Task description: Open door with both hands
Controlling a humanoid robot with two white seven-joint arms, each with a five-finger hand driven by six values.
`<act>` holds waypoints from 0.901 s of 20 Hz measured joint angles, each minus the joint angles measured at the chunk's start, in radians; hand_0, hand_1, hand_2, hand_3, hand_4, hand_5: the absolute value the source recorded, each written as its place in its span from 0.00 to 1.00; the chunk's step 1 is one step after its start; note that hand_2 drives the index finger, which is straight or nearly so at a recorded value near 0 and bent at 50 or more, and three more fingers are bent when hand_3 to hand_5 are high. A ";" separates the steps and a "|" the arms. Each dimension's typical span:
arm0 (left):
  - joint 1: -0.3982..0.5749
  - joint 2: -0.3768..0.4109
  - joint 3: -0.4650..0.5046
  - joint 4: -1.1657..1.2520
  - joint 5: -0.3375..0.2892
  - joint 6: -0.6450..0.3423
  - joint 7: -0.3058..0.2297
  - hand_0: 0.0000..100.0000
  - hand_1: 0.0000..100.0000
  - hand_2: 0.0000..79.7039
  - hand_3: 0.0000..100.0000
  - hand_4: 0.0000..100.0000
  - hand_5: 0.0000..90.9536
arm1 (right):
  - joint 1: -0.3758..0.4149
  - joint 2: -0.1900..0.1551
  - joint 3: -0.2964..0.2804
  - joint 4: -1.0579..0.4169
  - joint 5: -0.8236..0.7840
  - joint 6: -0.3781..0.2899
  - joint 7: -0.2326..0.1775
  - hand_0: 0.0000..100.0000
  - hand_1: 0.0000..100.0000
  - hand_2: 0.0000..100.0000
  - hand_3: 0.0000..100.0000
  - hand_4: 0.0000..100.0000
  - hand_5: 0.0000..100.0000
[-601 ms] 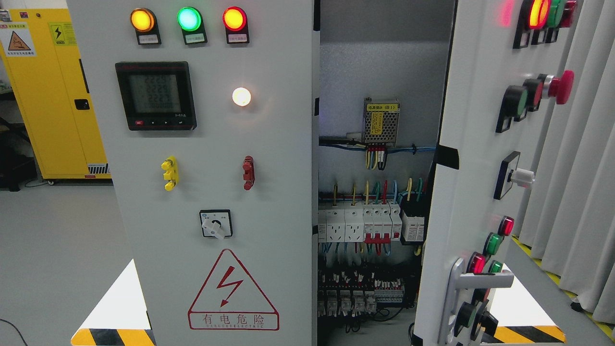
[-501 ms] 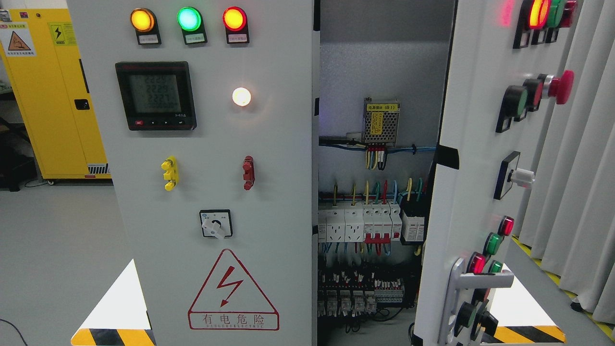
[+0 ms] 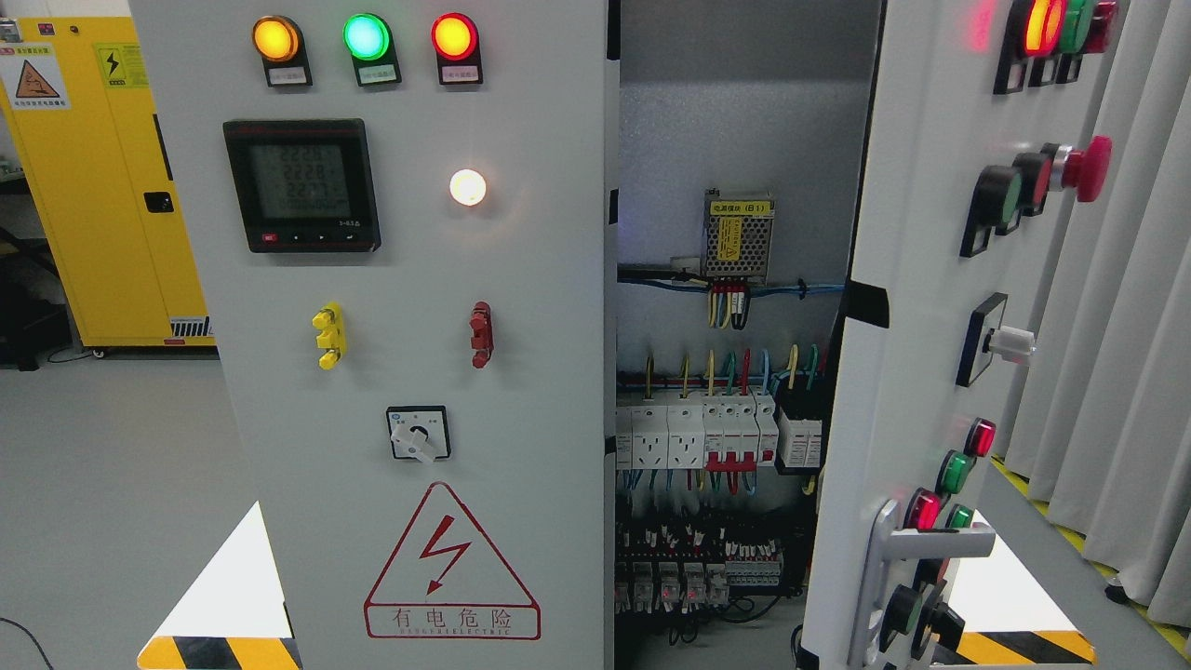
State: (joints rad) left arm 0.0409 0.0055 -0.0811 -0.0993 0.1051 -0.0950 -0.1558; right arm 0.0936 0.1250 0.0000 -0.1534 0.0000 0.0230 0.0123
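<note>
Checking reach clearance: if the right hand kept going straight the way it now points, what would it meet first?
Cannot say: neither hand shows in the head view, so no pointing line exists. The right door already stands swung open, its handle untouched.

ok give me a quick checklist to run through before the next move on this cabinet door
1. Right door swung open: ok, its face is angled outward and the interior shows.
2. Left door open: not ok, it sits flat and closed.
3. Robot hands in view: not ok, neither hand shows, so their position cannot be checked.
4. Handle on the right door reachable: ok, nothing covers it.
5. Cabinet de-energised: not ok, the indicator lamps and the meter display are lit.
6. Exposed breakers and wiring clear of the door's swing: cannot tell from this view.
</note>
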 measured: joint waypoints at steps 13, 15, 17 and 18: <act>0.162 0.147 -0.015 -0.496 0.017 -0.134 -0.080 0.00 0.00 0.00 0.00 0.00 0.00 | 0.000 0.000 0.000 0.000 0.000 0.000 0.000 0.22 0.08 0.00 0.00 0.00 0.00; 0.182 0.176 -0.016 -0.583 0.021 -0.135 -0.211 0.00 0.00 0.00 0.00 0.00 0.00 | 0.000 0.000 0.000 0.000 0.000 0.000 0.000 0.22 0.08 0.00 0.00 0.00 0.00; 0.195 0.201 -0.016 -0.657 0.039 -0.136 -0.340 0.00 0.00 0.00 0.00 0.00 0.00 | 0.000 0.000 0.000 0.000 0.000 0.000 0.000 0.21 0.08 0.00 0.00 0.00 0.00; 0.199 0.212 -0.016 -0.694 0.057 -0.136 -0.390 0.00 0.00 0.00 0.00 0.00 0.00 | 0.000 0.000 0.000 0.000 0.000 0.000 0.000 0.21 0.08 0.00 0.00 0.00 0.00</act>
State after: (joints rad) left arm 0.2403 0.2176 -0.0973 -0.7930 0.1623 -0.2307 -0.5460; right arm 0.0935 0.1250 0.0000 -0.1534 0.0000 0.0230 0.0123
